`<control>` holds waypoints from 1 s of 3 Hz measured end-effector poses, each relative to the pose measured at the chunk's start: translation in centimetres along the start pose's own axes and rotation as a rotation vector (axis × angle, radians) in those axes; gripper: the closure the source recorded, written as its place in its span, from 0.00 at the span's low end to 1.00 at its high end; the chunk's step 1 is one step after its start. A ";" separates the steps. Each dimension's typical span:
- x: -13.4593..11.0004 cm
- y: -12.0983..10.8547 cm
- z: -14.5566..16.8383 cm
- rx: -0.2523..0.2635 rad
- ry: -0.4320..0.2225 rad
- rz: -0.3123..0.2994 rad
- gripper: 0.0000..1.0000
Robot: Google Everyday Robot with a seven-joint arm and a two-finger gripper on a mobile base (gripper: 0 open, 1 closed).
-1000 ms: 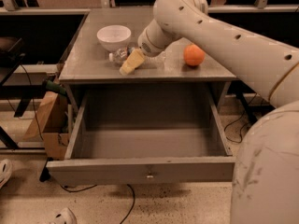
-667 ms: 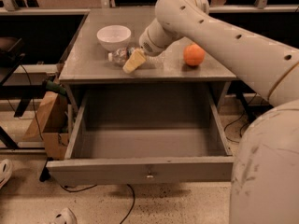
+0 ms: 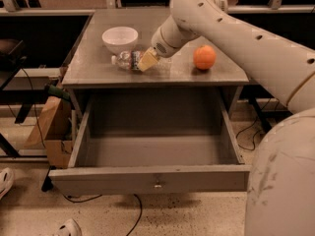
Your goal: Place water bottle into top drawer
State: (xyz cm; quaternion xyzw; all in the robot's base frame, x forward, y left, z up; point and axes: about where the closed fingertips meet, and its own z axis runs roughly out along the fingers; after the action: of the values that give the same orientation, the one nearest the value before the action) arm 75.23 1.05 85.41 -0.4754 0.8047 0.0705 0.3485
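The water bottle [image 3: 126, 61] lies on its side on the grey tabletop, white cap pointing left, just in front of the white bowl. My gripper [image 3: 147, 60] is down at the bottle's middle, over its body, low on the tabletop. The bottle's middle is hidden behind the gripper. The top drawer [image 3: 152, 180] is pulled wide open below the tabletop. Its grey box is empty and its front panel has a small metal knob [image 3: 157, 184] at centre.
A white bowl [image 3: 120, 37] stands behind the bottle. An orange [image 3: 204, 57] sits on the tabletop to the right of the gripper. A cardboard box [image 3: 53, 127] and cables are on the floor to the left. My arm [image 3: 246, 48] spans the right side.
The gripper has shifted slightly right along the bottle. The bottle stays on the tabletop and the drawer stays open.
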 end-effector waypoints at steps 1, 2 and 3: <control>-0.3 -0.1 -0.3 0.000 0.000 0.000 0.96; -0.9 0.5 -0.1 -0.046 0.013 -0.071 1.00; -0.9 1.1 -1.9 -0.051 0.001 -0.125 1.00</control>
State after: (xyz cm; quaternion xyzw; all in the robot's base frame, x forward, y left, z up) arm 73.66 1.40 87.13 -0.5335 0.7715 0.0688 0.3396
